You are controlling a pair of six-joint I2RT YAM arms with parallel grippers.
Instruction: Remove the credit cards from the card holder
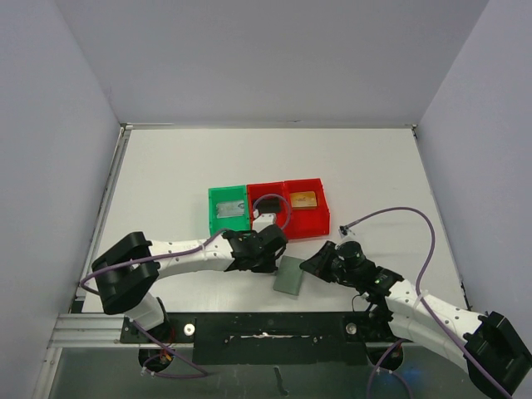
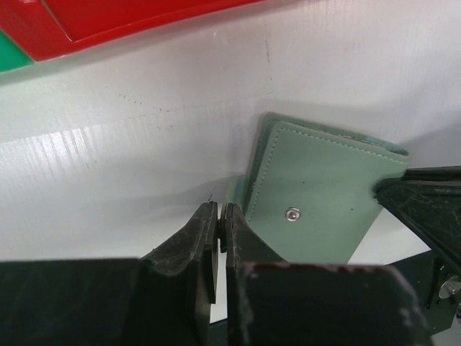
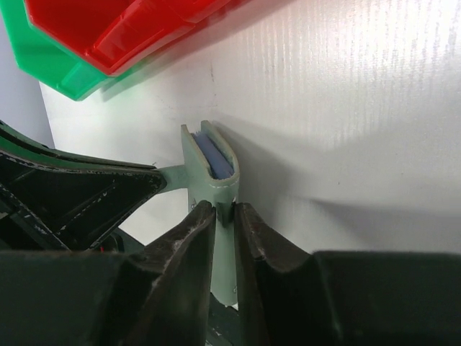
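Observation:
The grey-green card holder (image 1: 289, 276) is folded shut and held between the two arms, just in front of the bins. My right gripper (image 3: 225, 209) is opening at its near edge; it also shows in the top view (image 1: 314, 264). Seen edge-on, the card holder (image 3: 193, 162) has a blue-grey layer (image 3: 215, 157) between its panels; I cannot tell whether that is a card. My left gripper (image 2: 222, 211) is shut at the card holder's (image 2: 324, 194) left edge, pinching a thin pale green flap (image 3: 173, 173). In the top view the left gripper (image 1: 268, 248) is left of the holder.
A green bin (image 1: 229, 209) holds a pale card. Two red bins (image 1: 306, 208) stand right of it: the middle one holds a black thing, the right one a gold card. A purple cable loops over the table at the right. Grey walls enclose the table.

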